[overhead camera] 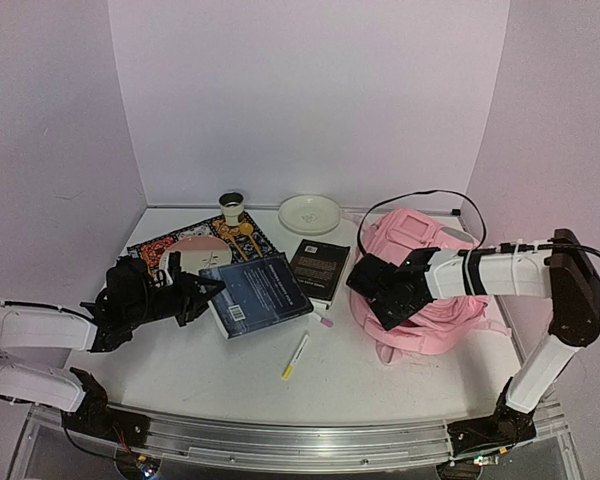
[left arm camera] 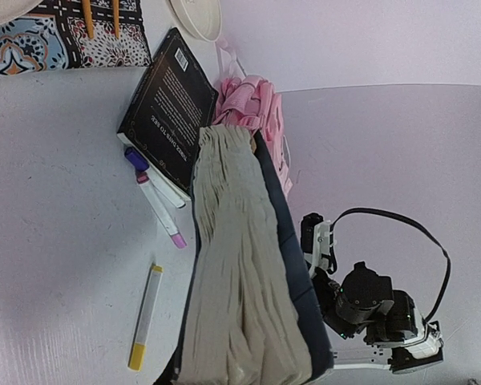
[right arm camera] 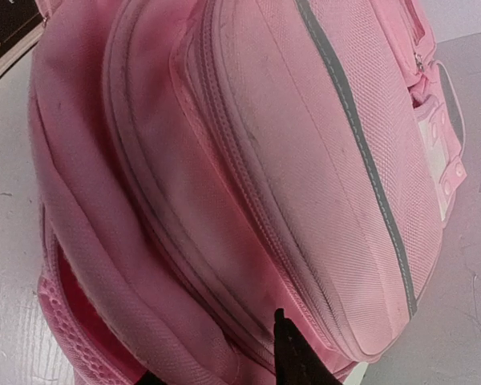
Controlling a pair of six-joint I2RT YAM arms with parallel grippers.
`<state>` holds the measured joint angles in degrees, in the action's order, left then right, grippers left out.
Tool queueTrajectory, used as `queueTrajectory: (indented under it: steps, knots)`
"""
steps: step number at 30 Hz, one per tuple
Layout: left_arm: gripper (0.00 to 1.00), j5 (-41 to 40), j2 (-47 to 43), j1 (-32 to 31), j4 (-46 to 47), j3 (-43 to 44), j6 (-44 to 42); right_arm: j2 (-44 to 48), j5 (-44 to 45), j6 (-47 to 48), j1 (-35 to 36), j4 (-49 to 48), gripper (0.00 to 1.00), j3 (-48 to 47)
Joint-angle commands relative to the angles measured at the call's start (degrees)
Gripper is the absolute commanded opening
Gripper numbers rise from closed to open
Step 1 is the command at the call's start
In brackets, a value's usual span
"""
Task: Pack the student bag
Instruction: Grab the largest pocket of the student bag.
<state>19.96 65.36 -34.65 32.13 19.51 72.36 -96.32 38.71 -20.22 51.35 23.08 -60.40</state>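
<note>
Between the left jaws, thick book (left arm camera: 240, 273): cream paper page block, rough and wavy at the edge, under a dark cover with a slight sheen. Beyond it, black book (left arm camera: 167, 100) with a smooth matt cover. Beside both, table (left arm camera: 56, 241): white, matt, faintly scuffed. Just ahead of the right jaws, student bag (right arm camera: 224, 200): pink woven cloth, matt, grimy along the seams, with smoother grey trim (right arm camera: 361, 160).
</note>
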Motion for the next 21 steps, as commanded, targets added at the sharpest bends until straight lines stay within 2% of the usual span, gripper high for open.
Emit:
queueTrajectory:
  steps: [1,4,13,21]
  knots:
    - [0.00,5.10,2.00,-0.21,14.86,5.13,3.70,1.97,2.46,0.90,-0.44,3.91,0.12,-2.81]
    - [0.00,6.01,4.38,-1.62,17.48,6.04,5.10,5.31,1.77,1.88,-0.47,3.90,0.00,-4.56]
    - [0.00,6.71,12.26,-7.47,22.75,11.39,6.35,11.48,-1.13,3.32,-0.41,3.70,0.00,-10.35]
    - [0.00,8.16,21.41,-10.08,29.58,15.08,12.16,14.88,-4.51,4.33,-0.39,-0.19,0.00,-11.41]
